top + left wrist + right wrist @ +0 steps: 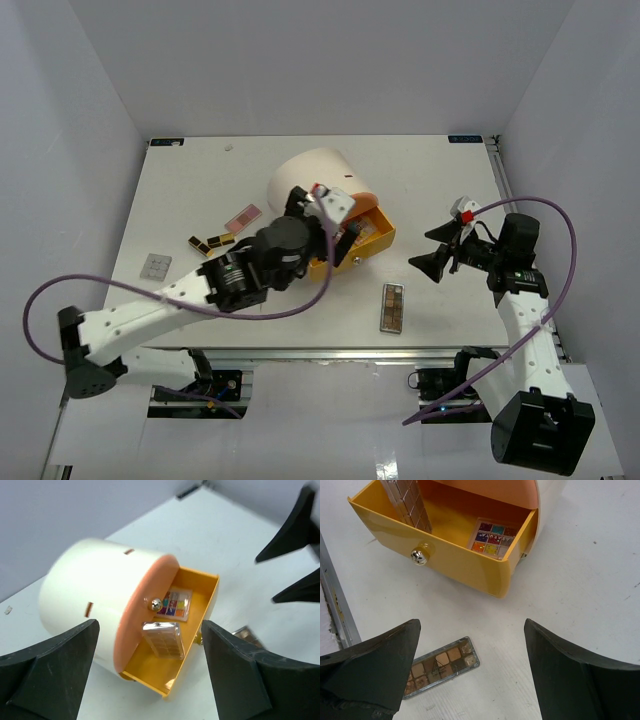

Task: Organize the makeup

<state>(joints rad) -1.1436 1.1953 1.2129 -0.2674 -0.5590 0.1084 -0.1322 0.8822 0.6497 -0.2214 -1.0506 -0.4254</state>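
— Where the table begins on the left, what lies loose?
— A grey palette, near the left edge. Right of it and a little farther off, the bars lie close together, with a pink palette just beyond them.
— And the left gripper?
— It hangs over the yellow drawer, fingers spread wide, nothing between them.
— Is the drawer out?
— Yes, it's pulled out of the cylinder towards the near right. Inside, a bright palette lies flat at the far end. A second palette sits tilted nearer the front wall, the one with the knob.
— Anything right of that?
— A brown palette, flat on the table on the near side of the drawer, apart from it.
— The right gripper?
— It's off to the right of the drawer, pointing at it, jaws wide apart and empty. Its wrist view shows the brown palette by one finger
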